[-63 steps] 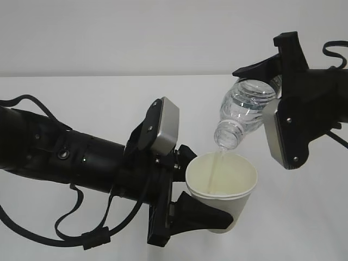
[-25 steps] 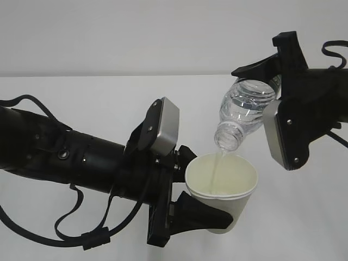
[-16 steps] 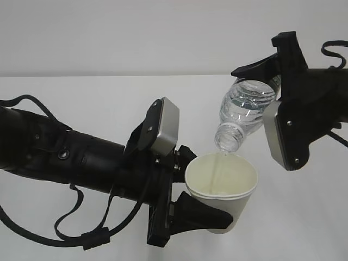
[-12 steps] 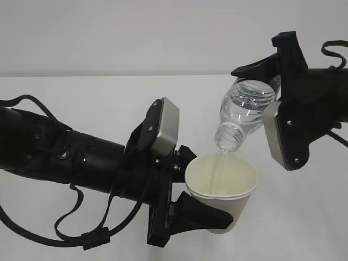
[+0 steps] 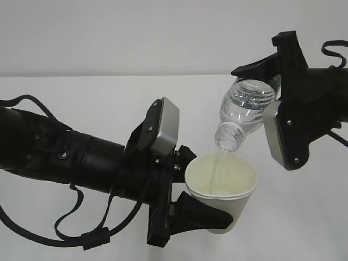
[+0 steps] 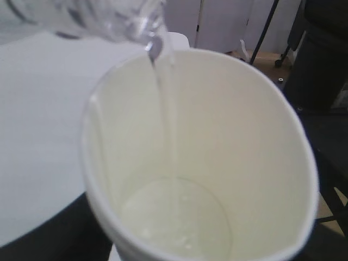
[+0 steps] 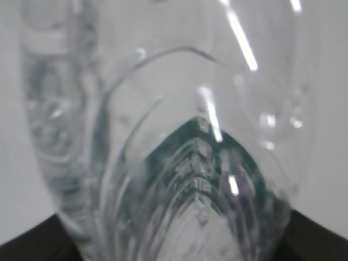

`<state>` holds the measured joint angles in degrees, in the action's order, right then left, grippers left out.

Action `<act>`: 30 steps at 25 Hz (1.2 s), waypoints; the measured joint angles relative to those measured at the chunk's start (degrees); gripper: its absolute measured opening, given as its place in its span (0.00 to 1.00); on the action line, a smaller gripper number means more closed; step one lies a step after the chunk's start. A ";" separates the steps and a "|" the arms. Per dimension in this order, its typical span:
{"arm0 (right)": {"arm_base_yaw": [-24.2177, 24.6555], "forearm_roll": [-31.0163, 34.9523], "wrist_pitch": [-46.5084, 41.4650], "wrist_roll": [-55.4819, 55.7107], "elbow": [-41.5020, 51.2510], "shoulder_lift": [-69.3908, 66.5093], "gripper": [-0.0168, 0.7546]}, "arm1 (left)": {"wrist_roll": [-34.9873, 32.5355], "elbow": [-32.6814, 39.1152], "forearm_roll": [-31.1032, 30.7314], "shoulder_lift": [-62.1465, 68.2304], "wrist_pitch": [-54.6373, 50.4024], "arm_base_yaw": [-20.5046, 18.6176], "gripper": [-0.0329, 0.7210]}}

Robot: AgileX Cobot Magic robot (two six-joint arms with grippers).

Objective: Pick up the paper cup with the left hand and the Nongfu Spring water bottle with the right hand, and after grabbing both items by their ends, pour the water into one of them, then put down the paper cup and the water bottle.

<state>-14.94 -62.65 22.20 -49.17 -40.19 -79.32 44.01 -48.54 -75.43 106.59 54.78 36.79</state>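
Nothing has moved; left hand (image 5: 198,209) grips paper cup (image 5: 222,190); right hand (image 5: 272,87) grips tilted bottle (image 5: 242,111).

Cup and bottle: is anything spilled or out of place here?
Nothing stands out. The tilted bottle sends a thin stream of water inside the cup; none shows outside the rim.
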 joint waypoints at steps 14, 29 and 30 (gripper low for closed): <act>0.00 0.00 0.09 -0.12 0.00 0.00 0.62 | 0.00 0.00 0.00 0.00 0.00 0.00 0.67; 0.00 0.00 0.09 -0.98 0.00 0.00 0.62 | 0.00 0.00 0.00 0.00 0.00 0.00 0.67; 0.00 0.00 0.09 -1.00 0.00 0.00 0.62 | 0.00 0.00 0.00 0.00 0.00 0.00 0.67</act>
<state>-14.94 -62.65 22.29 -50.18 -40.19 -79.32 44.01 -48.54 -75.43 106.59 54.78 36.79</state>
